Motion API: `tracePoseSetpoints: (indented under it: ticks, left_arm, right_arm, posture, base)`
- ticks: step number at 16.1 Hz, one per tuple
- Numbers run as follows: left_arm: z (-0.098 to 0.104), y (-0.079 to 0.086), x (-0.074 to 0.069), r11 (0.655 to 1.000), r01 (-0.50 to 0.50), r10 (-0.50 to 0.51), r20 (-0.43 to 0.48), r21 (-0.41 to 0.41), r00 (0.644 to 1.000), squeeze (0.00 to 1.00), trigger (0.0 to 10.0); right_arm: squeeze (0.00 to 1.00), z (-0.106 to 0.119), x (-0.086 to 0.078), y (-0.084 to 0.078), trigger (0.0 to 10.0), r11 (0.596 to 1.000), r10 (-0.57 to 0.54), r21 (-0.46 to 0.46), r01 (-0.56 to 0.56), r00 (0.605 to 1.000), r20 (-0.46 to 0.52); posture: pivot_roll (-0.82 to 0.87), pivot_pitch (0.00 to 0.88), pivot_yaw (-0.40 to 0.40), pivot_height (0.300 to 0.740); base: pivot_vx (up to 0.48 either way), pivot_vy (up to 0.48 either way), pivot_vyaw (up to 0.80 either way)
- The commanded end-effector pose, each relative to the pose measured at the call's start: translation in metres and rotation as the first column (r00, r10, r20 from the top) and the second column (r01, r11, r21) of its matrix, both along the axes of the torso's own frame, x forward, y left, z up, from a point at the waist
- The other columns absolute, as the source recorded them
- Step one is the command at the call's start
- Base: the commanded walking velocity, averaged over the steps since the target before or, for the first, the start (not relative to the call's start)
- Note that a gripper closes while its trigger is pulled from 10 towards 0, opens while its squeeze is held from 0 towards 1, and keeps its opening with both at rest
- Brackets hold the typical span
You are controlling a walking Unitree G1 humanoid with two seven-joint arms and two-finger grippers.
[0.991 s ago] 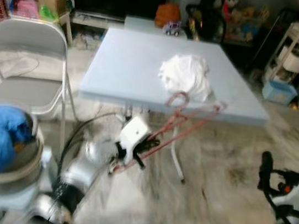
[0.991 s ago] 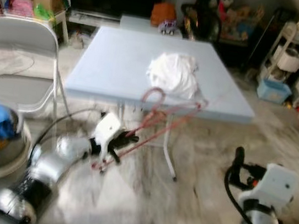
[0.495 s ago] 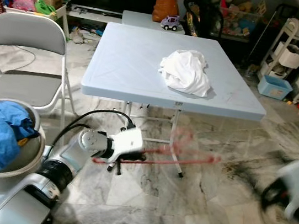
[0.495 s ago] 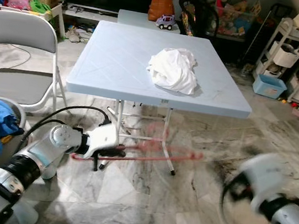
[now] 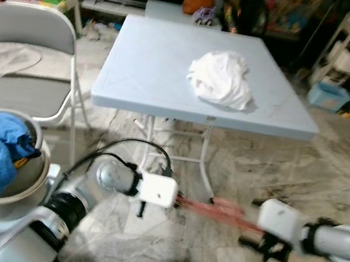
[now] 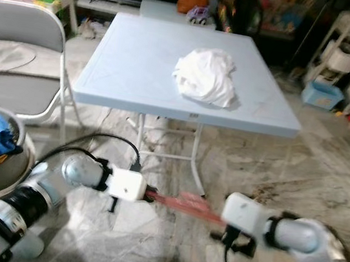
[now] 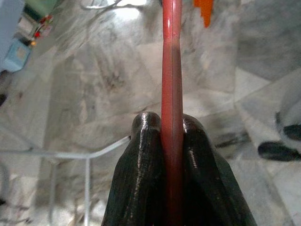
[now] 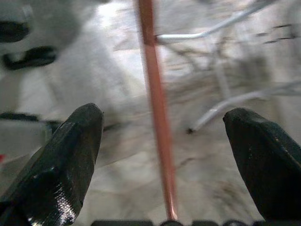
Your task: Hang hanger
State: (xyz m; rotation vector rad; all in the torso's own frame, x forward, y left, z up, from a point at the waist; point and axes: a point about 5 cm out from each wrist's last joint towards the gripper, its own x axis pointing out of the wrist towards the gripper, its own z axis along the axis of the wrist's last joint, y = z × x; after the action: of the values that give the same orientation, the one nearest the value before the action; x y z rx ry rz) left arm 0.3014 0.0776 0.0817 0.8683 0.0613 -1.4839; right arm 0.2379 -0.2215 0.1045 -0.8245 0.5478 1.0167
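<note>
Two grippers work low over the marble floor [image 5: 326, 165], in front of your table [image 5: 156, 76]. Your left gripper [image 7: 172, 141] is pinched onto the red hanger [image 7: 171, 70]. Your right gripper [image 8: 164, 155] is spread wide, with the hanger's bar running between its fingers [image 8: 70, 155], not touching them

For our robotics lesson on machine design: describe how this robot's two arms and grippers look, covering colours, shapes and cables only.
Both arms are silver, rounded segments ending in boxy white wrist housings. A black cable loops along each arm. The left arm has a black ribbed band near the elbow. The left gripper and right gripper each have two long, black, slightly glossy fingers with rounded tips.
</note>
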Motion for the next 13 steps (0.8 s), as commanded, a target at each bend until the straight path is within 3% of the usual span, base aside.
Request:
tracePoseSetpoints:
  ticks: [1,3,13]
  left_arm:
    - [0.006,-0.005,-0.001,0.999,0.048,-0.048,0.025,-0.007,0.999,0.0,10.0]
    - [0.006,-0.006,-0.003,0.998,0.064,-0.064,0.031,-0.01,0.997,0.0,10.0]
    - [-0.001,-0.004,-0.006,0.996,0.086,-0.087,0.04,0.034,0.995,0.0,10.0]
  right_arm:
    - [0.0,-0.009,0.002,-0.002,10.0,0.998,0.009,-0.054,-0.011,1.0,-0.029]
    - [0.0,-0.023,0.012,-0.001,0.0,0.995,-0.003,-0.098,0.003,1.0,-0.004]
    - [0.0,-0.021,0.018,-0.003,0.0,0.976,-0.015,-0.218,0.004,0.999,-0.048]
  posture:
    - [0.13,0.015,-0.102,0.74]
    - [0.13,0.018,-0.097,0.74]
    - [0.12,0.007,-0.091,0.74]
  base:
    - [0.0,0.0,0.0]
    - [0.0,0.0,0.0]
    - [0.0,0.0,0.0]
